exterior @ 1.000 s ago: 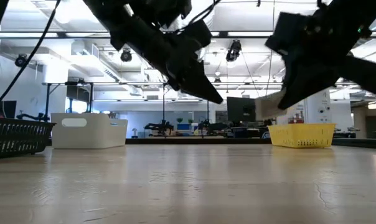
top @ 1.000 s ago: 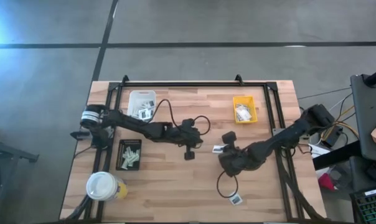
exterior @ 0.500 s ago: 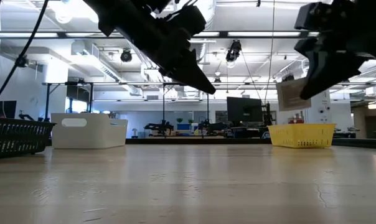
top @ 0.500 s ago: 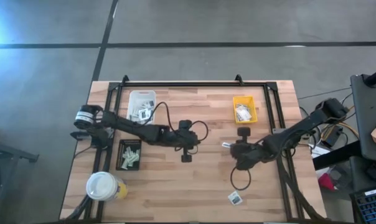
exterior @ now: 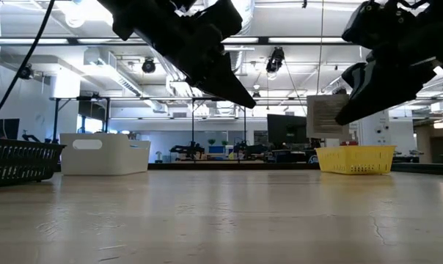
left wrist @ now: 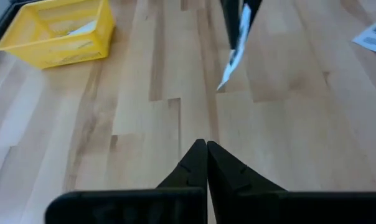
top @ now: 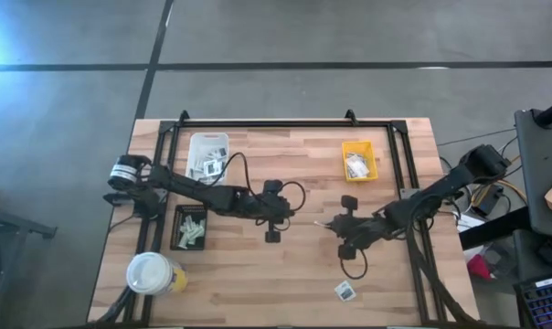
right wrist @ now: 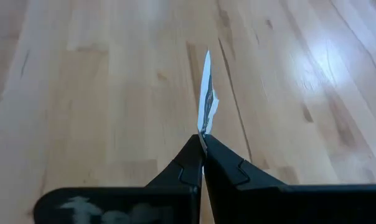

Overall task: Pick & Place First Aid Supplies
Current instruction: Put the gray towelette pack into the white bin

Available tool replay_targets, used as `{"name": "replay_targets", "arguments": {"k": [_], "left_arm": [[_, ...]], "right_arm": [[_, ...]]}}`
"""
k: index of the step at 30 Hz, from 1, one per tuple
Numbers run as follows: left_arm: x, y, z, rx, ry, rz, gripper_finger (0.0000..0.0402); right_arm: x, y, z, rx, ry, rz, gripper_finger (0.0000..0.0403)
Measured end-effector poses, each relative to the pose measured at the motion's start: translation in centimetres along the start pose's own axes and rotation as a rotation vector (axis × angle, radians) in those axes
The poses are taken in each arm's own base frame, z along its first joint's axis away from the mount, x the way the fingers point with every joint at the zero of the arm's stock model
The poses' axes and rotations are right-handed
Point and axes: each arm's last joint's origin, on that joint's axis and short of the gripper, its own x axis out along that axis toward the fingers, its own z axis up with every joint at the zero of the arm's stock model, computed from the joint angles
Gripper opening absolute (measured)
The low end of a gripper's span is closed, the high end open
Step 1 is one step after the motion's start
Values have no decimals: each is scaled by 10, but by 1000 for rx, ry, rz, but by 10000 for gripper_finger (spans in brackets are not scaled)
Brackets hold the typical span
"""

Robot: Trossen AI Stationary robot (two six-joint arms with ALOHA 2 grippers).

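The right gripper (right wrist: 202, 148) hangs above the middle of the pale wooden bench (top: 285, 274), toward its right side, with its two dark fingers pinching a small flat white packet with a dark grey printed patch (right wrist: 206, 104) by one edge. The packet stands edge-on between the fingertips in the right wrist view and shows as a pale rectangle held clear of the bench surface in the low view (exterior: 327, 116).

The left gripper (left wrist: 206, 147) hovers over the bench's centre, just left of the right one, its fingers pressed together on nothing. From its wrist view the held packet shows ahead of it.

A second small white packet with a dark print (top: 345, 291) lies flat on the bench near the front edge, toward the right corner. A yellow mesh tray (top: 359, 160) sits near the back edge on the right side with white packets heaped in it. A white rectangular tray (top: 208, 152) near the back left corner holds more packets, and a black tray (top: 189, 228) by the left edge carries what look like small pale, greenish pieces, though they are too small to tell apart. A large yellow cup with a white lid (top: 152, 272) stands at the front left corner.
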Motion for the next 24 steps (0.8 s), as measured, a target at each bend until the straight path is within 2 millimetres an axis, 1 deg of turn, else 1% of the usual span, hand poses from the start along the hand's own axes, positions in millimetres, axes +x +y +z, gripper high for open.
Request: {"name": "replay_targets", "arguments": {"k": [4, 9, 15, 18, 20, 24], "left_arm": [[0, -2, 1, 11, -10, -58, 22], [0, -3, 1, 13, -14, -84, 65], [0, -3, 3, -23, -36, -111, 110], [-1, -5, 4, -53, -42, -166, 119], [-1, -6, 5, -62, -55, -188, 121], [-1, -6, 6, -55, -63, -194, 122]], "right_arm": [[3, 3, 3, 21, -38, 15, 8], [7, 6, 4, 30, -73, 21, 8], [17, 15, 13, -28, -204, 49, 8], [23, 18, 15, -42, -243, 3, 8], [27, 18, 15, -52, -239, -32, 8], [33, 21, 17, -60, -233, -40, 8]]}}
